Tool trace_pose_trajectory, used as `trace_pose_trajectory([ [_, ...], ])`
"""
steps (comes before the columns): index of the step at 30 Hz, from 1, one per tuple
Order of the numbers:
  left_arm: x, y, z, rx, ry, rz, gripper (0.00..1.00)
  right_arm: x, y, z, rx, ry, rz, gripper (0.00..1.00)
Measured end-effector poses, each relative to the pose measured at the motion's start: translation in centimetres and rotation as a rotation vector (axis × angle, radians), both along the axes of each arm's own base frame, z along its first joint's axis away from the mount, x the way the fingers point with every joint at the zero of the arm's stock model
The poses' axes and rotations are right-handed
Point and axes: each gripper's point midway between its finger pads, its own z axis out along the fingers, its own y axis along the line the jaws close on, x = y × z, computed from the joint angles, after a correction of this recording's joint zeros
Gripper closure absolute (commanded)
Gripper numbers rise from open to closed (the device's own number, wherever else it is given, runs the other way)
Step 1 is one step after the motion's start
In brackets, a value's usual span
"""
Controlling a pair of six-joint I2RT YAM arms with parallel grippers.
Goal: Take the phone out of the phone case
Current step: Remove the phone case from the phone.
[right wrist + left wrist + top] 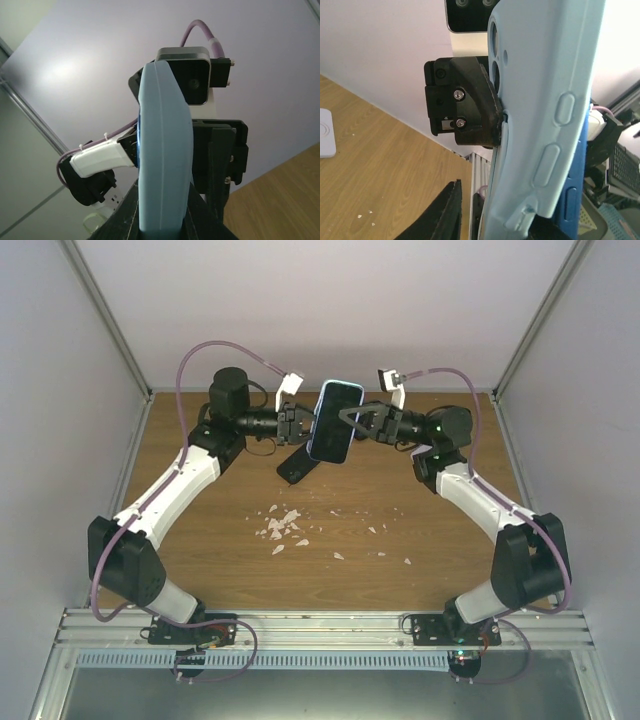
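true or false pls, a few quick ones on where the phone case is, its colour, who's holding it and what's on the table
1. The phone case is held up off the table. True.
2. The phone case is red. False: it is light blue.
3. The right pincer is shut on the phone case. True.
4. The wooden table has nothing scattered on it. False: white crumbs lie near its middle.

No text, label or number can be read.
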Motion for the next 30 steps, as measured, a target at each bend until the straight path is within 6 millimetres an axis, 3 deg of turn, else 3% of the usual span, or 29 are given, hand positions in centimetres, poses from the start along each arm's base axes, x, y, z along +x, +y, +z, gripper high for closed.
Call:
trace_pose_trajectory([
  [9,1.4,0.4,-2.6,0.0,0.108,0.07,1.0,2.5,0.2,-2.6,-0.116,0.124,0.005,0.83],
  [12,1.7,0.5,-3.8,0.006,0.153,0.094,1.0,3.1,0.1,-3.7,-0.146,0.166,0.013,0.77],
  [22,3.2,1.8,-5.6,-0.002,0.285,0.168,1.0,4.8,-1.2,-5.1,-0.198,0.199,-0.022,0.28],
  [30,5.1,3.8,-8.1,0.002,0.433,0.267,1.0,7.3,-2.5,-5.0,-0.261,0.08,-0.165,0.12],
])
